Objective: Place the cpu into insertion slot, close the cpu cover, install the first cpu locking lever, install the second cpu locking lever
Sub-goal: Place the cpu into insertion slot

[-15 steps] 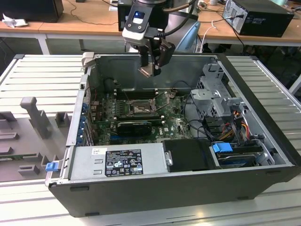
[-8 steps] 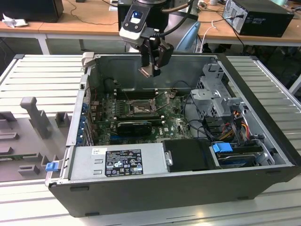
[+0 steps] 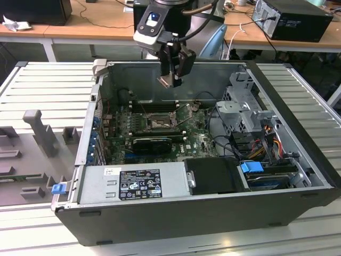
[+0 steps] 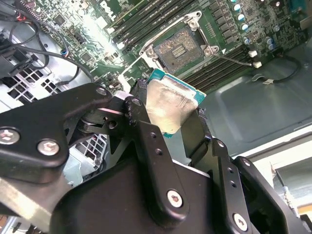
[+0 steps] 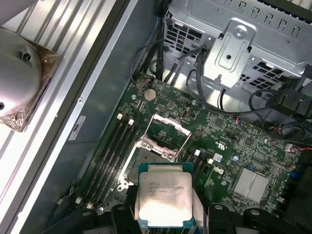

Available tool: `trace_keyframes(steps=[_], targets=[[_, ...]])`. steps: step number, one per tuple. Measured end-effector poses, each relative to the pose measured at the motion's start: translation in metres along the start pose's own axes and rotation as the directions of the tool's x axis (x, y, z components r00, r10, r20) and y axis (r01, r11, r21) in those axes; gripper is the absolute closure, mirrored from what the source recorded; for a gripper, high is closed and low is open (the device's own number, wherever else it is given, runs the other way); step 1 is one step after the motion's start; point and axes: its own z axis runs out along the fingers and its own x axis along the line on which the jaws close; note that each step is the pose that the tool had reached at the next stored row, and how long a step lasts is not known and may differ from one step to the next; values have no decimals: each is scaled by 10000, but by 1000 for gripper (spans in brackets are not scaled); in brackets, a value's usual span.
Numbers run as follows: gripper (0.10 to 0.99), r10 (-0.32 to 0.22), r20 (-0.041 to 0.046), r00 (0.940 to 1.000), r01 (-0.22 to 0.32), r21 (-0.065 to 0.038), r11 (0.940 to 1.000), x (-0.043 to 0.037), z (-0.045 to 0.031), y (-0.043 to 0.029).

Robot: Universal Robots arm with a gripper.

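Note:
My gripper [image 3: 171, 74] hangs above the open computer case, shut on the cpu [image 3: 165, 81], a small square chip with a silver top. In both wrist views the cpu [image 4: 170, 105] [image 5: 163, 192] sits between the black fingers [image 4: 141, 122], held in the air over the green motherboard [image 3: 194, 133]. The insertion slot [image 3: 159, 122] [image 4: 181, 46] [image 5: 148, 158] lies below the chip, dark and bare inside its metal edging. The cpu cover [image 5: 163, 130] stands swung up at the socket's far side in the first wrist view.
The case walls [image 3: 176, 74] ring the board. A power supply [image 3: 133, 184] fills the near side and a drive cage [image 3: 242, 106] with cables stands at the exterior view's right. Memory slots [image 5: 114, 146] run beside the socket. Grey fixtures [image 3: 40, 130] sit outside on the slatted table.

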Motion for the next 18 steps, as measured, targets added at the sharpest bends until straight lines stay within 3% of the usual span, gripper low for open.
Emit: trace_keyframes(steps=[11, 18], targets=[[561, 464, 41, 9989, -464, -10, 9989, 0, 5, 0], [561, 1028, 91, 9947, -1028, -24, 9947, 0, 11, -1]])
